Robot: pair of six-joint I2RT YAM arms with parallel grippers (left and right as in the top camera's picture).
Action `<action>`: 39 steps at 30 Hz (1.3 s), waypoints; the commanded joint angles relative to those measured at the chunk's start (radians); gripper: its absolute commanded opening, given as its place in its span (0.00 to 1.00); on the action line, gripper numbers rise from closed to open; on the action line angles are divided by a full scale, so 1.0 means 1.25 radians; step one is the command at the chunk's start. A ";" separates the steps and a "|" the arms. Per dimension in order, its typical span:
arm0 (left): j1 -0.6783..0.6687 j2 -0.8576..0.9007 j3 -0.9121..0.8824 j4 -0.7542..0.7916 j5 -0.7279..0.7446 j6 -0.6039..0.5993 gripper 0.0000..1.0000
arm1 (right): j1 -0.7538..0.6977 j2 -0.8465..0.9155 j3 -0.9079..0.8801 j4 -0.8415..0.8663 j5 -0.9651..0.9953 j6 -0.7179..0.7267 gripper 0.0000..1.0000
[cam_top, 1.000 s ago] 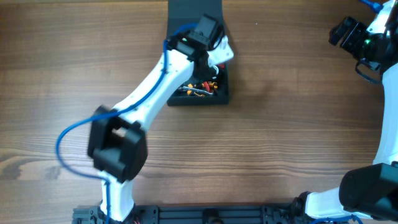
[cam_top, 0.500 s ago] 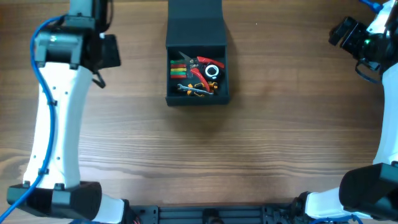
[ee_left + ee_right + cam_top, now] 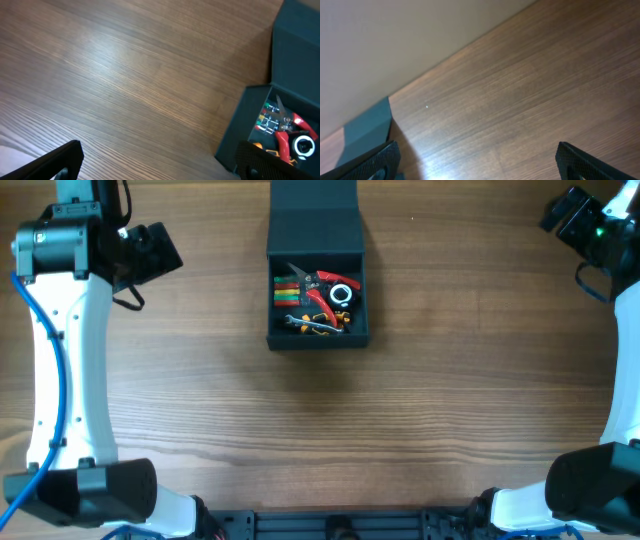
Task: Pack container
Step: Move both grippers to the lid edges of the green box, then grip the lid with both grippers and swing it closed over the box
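Observation:
The dark teal-grey container (image 3: pixel 317 337) stands open at the table's far middle, its flap lid (image 3: pixel 313 210) laid back behind it. Inside lie red-handled pliers (image 3: pixel 322 288), a white ring, colored bits and a small wrench. My left gripper (image 3: pixel 158 250) is open and empty, raised at the far left, well left of the container. In the left wrist view (image 3: pixel 160 167) the container (image 3: pixel 240 130) is at the right edge with the pliers (image 3: pixel 287 135) showing. My right gripper (image 3: pixel 560 212) is open and empty at the far right corner; its wrist view (image 3: pixel 480 165) shows the lid (image 3: pixel 367 127) at the left.
Bare wooden tabletop (image 3: pixel 400 430) surrounds the container on all sides. A pale wall (image 3: pixel 395 40) runs along the table's far edge in the right wrist view. The arm bases sit at the near edge.
My left arm has swung from over the container out to the far left, leaving the tools uncovered in the container. My right gripper has shifted slightly up and right.

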State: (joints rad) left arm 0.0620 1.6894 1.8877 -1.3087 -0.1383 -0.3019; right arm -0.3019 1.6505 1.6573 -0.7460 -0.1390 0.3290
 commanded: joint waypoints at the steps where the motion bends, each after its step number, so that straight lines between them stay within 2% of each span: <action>1: 0.007 0.061 -0.004 0.033 0.092 0.010 0.99 | 0.004 0.015 -0.005 0.013 -0.089 0.023 0.99; 2: 0.007 0.089 -0.004 0.060 0.142 0.046 0.98 | 0.006 0.027 -0.008 0.034 -0.161 -0.001 0.98; 4: 0.008 0.174 -0.004 0.105 0.255 0.069 0.90 | 0.011 0.085 -0.008 0.071 -0.413 -0.039 0.88; 7: 0.017 0.274 -0.004 0.127 0.363 0.072 0.63 | 0.019 0.168 -0.008 0.099 -0.544 -0.007 0.75; 9: 0.024 0.345 -0.004 0.164 0.484 0.094 0.50 | 0.024 0.239 -0.008 0.106 -0.594 0.012 0.63; 11: 0.030 0.407 -0.004 0.221 0.592 0.095 0.32 | 0.039 0.314 -0.008 0.118 -0.664 0.010 0.42; 12: 0.031 0.439 -0.004 0.255 0.630 0.091 0.18 | 0.048 0.349 -0.008 0.133 -0.699 0.010 0.23; 13: 0.031 0.456 -0.004 0.272 0.651 0.088 0.07 | 0.056 0.376 -0.008 0.149 -0.723 0.010 0.16; 14: 0.031 0.474 -0.004 0.288 0.672 0.086 0.04 | 0.068 0.404 -0.008 0.168 -0.746 0.011 0.05; 16: 0.031 0.508 -0.004 0.309 0.682 0.074 0.04 | 0.099 0.463 -0.008 0.222 -0.794 0.012 0.04; 23: 0.028 0.552 -0.004 0.415 0.739 0.061 0.04 | 0.191 0.561 -0.008 0.345 -0.768 0.035 0.04; 29: 0.028 0.623 -0.004 0.516 0.793 -0.021 0.04 | 0.226 0.591 -0.008 0.467 -0.757 0.074 0.04; 31: 0.025 0.647 -0.004 0.574 0.829 -0.062 0.04 | 0.234 0.594 -0.008 0.482 -0.734 0.080 0.04; 39: -0.018 0.653 -0.004 0.688 0.818 -0.124 0.04 | 0.262 0.661 -0.008 0.529 -0.677 0.118 0.04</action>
State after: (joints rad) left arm 0.0666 2.5023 1.8828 -0.4786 0.8593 -0.4110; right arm 0.0139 2.4054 1.6451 -0.1108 -1.0084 0.4435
